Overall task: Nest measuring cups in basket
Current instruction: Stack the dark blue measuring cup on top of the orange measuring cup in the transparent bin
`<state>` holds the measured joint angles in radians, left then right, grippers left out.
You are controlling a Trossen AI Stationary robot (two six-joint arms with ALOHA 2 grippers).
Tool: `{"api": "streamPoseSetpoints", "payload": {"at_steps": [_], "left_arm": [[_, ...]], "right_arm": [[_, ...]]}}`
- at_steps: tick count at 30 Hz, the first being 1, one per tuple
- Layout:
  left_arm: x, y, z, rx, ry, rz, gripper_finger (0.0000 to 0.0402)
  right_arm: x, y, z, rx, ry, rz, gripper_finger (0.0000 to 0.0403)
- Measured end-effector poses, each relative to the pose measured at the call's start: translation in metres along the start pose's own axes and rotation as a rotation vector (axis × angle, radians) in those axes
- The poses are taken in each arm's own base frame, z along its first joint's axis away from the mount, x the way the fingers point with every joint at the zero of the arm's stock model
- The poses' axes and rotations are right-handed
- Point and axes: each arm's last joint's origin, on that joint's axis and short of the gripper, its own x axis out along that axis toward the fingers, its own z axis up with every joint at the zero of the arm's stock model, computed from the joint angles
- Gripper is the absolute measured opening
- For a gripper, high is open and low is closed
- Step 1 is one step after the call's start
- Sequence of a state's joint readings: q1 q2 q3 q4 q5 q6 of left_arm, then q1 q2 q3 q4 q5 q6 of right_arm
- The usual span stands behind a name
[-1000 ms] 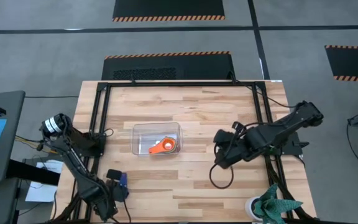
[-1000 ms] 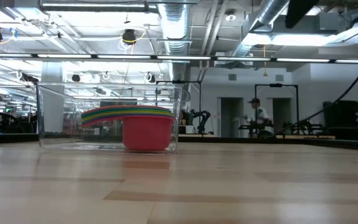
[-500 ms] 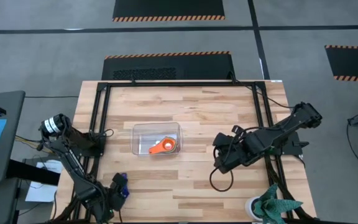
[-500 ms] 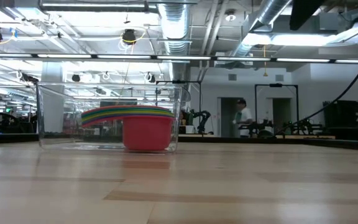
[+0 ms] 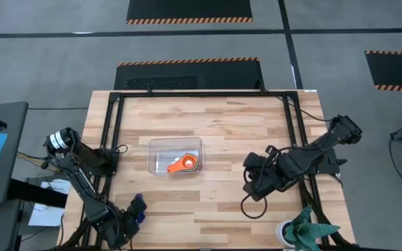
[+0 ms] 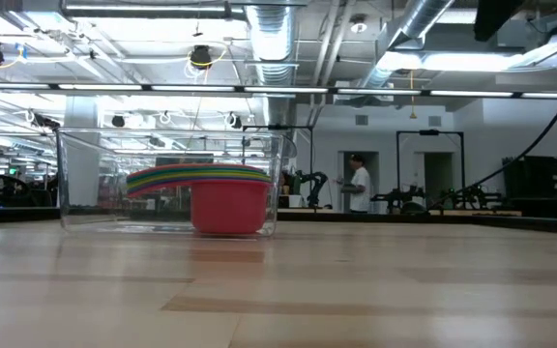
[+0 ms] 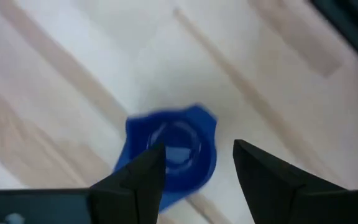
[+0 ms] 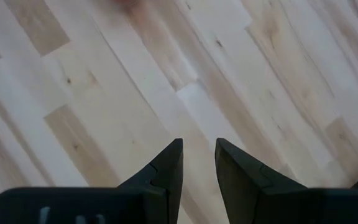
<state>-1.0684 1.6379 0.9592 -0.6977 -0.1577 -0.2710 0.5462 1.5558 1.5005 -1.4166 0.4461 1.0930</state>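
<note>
The clear basket sits near the middle of the bench, holding the nested measuring cups, orange on top. The left claw hangs open over a dark blue cup at the near left corner. The right claw hovers slightly parted above bare wood toward the right edge.
</note>
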Motion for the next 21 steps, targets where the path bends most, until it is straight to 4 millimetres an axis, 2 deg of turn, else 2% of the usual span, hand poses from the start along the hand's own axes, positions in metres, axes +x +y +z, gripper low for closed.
{"api": "streamPoseSetpoints", "payload": {"at_steps": [7, 15, 21], "left_arm": [[0.0, 0.0, 0.001, 0.172, -0.014, -0.003, 0.0178], [0.001, -0.001, 0.001, 0.237, -0.013, -0.023, 0.0178], [0.02, 0.002, -0.019, 0.274, 0.024, -0.011, 0.0178]], "right_arm": [[-0.004, 0.002, -0.008, 0.016, 0.005, -0.006, 0.0118], [-0.008, 0.006, -0.016, 0.025, 0.003, 0.008, 0.0118], [-0.01, 0.007, -0.02, 0.039, 0.003, 0.011, 0.0118]]}}
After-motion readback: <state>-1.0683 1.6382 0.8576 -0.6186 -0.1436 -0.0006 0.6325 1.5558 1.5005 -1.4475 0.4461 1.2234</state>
